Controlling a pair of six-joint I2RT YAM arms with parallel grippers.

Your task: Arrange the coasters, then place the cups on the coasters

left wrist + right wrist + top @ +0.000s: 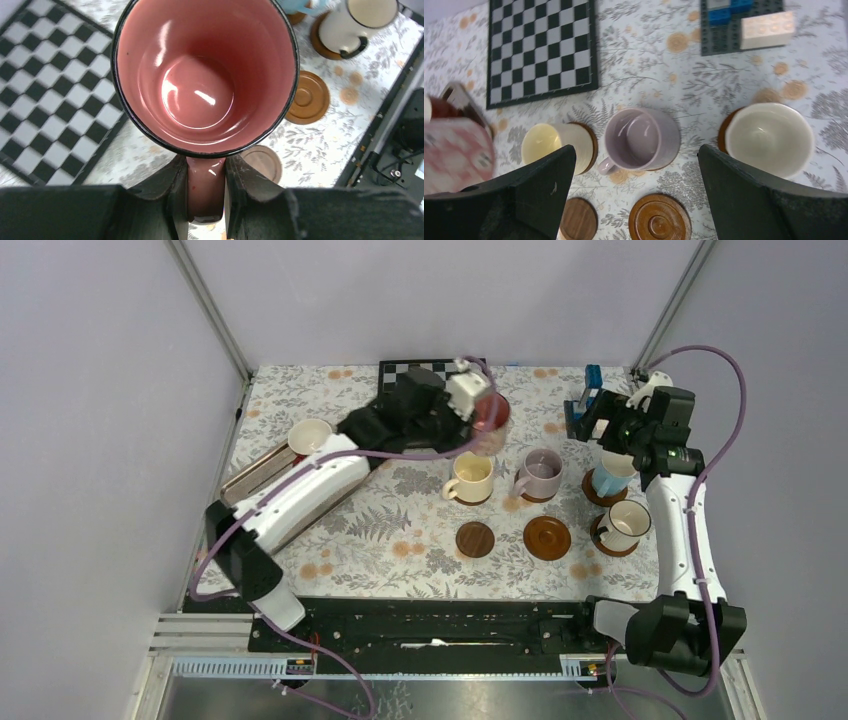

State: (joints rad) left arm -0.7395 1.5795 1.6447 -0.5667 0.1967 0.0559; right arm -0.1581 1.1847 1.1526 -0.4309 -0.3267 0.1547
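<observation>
Left gripper: clamped on the handle of the pink mug, one finger on each side. The mug is lifted clear of the table, with its mouth facing the wrist camera.

Right gripper: jaws spread wide and gripping nothing, hanging above the lilac mug.

All positions below are taken from the lilac mug as seen from the top camera.
- Pink mug: beyond it and to the left, by the near edge of the checkerboard.
- Cream-yellow mug: just beside it on the left.
- Light blue mug: to the right, under the right wrist.
- White mug with dark rim: to the right and nearer the arm bases.
- These three and the lilac mug each stand on one of the coasters.
- Larger bare coaster: directly on the near side, apart from it.
- Small dark coaster: near side and to the left, bare.
- Dark red mug: well apart to the left, on the metal tray.
- Block plate: beyond it and to the right.
</observation>
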